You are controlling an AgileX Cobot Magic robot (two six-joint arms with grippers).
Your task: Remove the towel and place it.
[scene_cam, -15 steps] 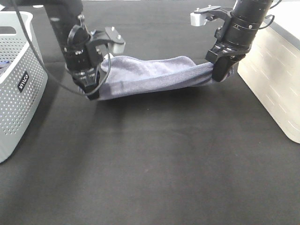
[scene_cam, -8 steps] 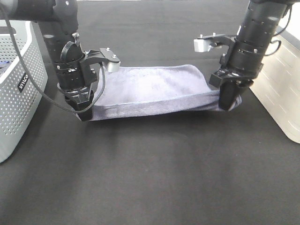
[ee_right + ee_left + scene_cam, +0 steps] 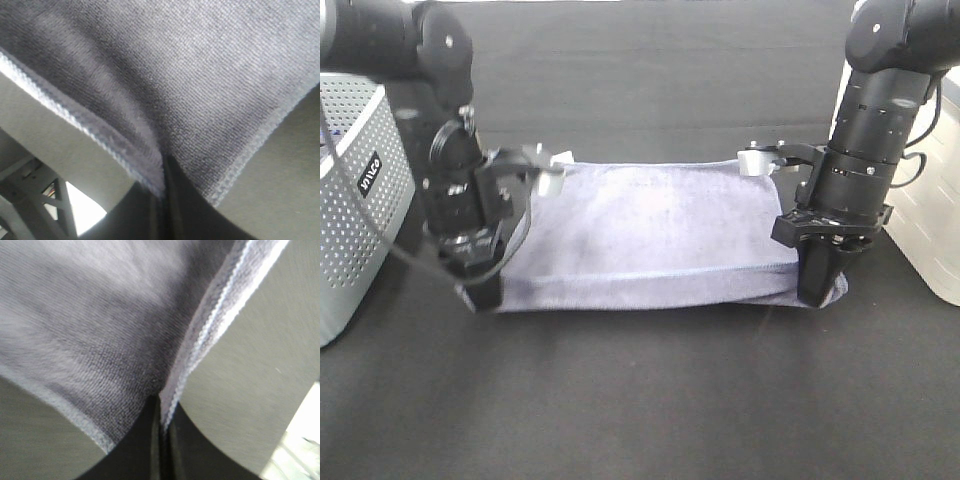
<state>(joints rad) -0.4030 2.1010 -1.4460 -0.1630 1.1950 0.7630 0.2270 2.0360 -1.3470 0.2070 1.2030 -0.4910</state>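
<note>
Limp grey-lavender terry towel (image 3: 650,235) is being clamped at hem corners by left gripper (image 3: 482,297) and right gripper (image 3: 817,293), over black tabletop mat (image 3: 640,400).

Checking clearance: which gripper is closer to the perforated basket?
Left. The left gripper pinches the towel beside the basket; the right gripper pinches its opposite corner, across the towel.

Evenly lit from overhead in the high view, with a thin, soft shadow along the near edge of the towel (image 3: 650,235) and a dull sheen on the black mat (image 3: 640,400). Smeared by motion blur at the left arm (image 3: 455,200); crisp at the right arm (image 3: 870,150). Close and soft-focused in both wrist views, sharp only in patches of weave, blown out to white in one corner each.
</note>
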